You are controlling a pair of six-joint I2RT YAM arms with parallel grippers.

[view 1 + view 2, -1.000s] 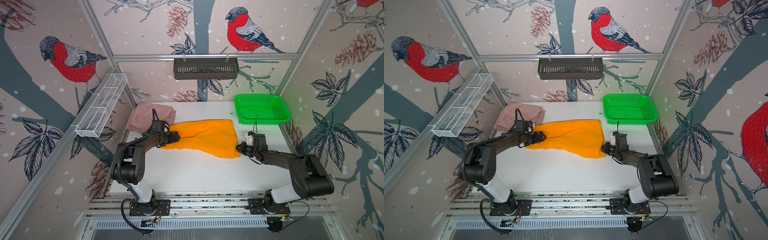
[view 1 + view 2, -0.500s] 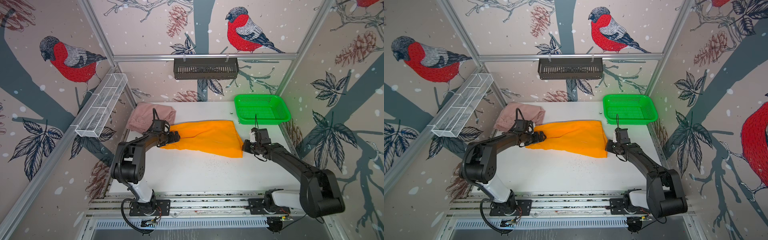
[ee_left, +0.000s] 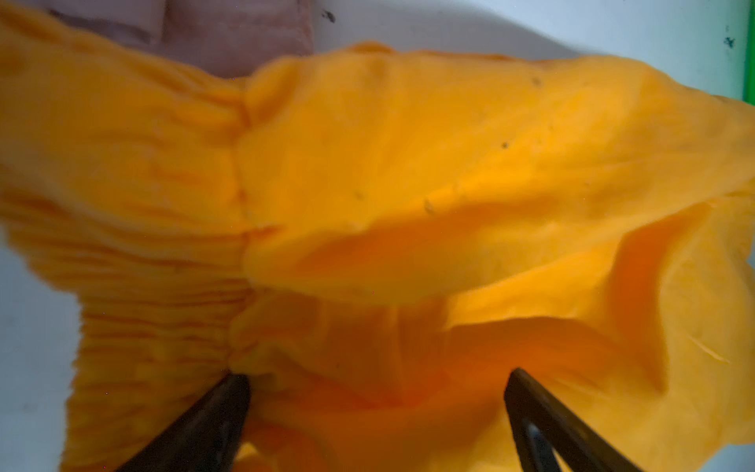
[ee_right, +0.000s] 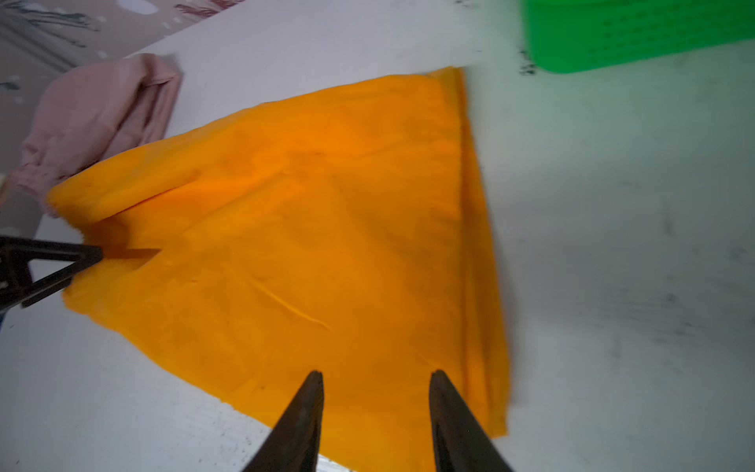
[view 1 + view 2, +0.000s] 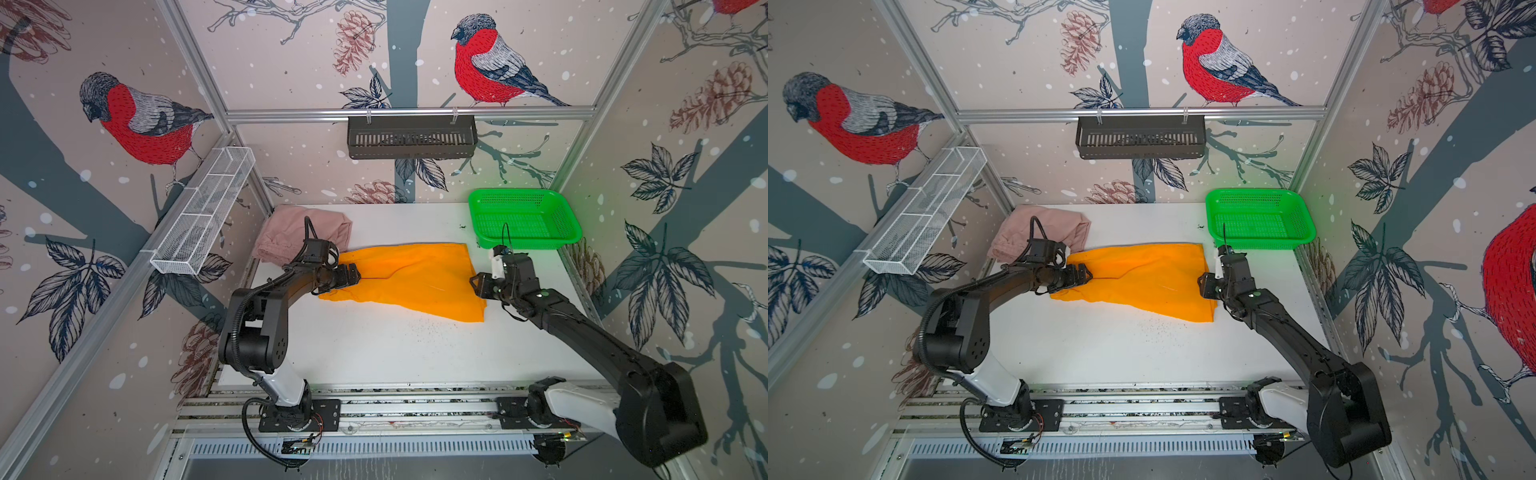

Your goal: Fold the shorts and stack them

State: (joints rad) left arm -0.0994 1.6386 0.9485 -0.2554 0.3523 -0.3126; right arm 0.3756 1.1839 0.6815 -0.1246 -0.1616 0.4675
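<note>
— Where are the shorts at this moment?

— The orange shorts [image 5: 415,278] lie spread across the middle of the white worktop [image 5: 395,353], gathered waistband to the left, wide hem to the right. The pink shorts [image 5: 291,232] sit in a soft heap at the far left corner. The orange cloth's far left tip reaches them, though from here I cannot tell whether the two touch or overlap.

— And the arms?

— The left pincer [image 5: 350,275] reaches in low over the waistband end, its jaws spread wide. In the left wrist view its two black fingers [image 3: 216,412] stand far apart, with rumpled orange cloth bunched up between them. They are not closed on it.

— The right one?

— The right pincer [image 5: 478,286] is at the right-hand hem, over the very edge of the cloth. In the right wrist view its fingers [image 4: 302,412] are parted, flat orange cloth showing through the gap. It grips nothing. The same view catches the left pincer across the shorts, at the waistband end.

— Anything else on the worktop?

— A green basket [image 5: 523,243] stands at the far right corner, close to the far right corner of the orange shorts but apart from them. Small dark specks [image 5: 432,328] dot the white surface just near of the orange cloth.
</note>
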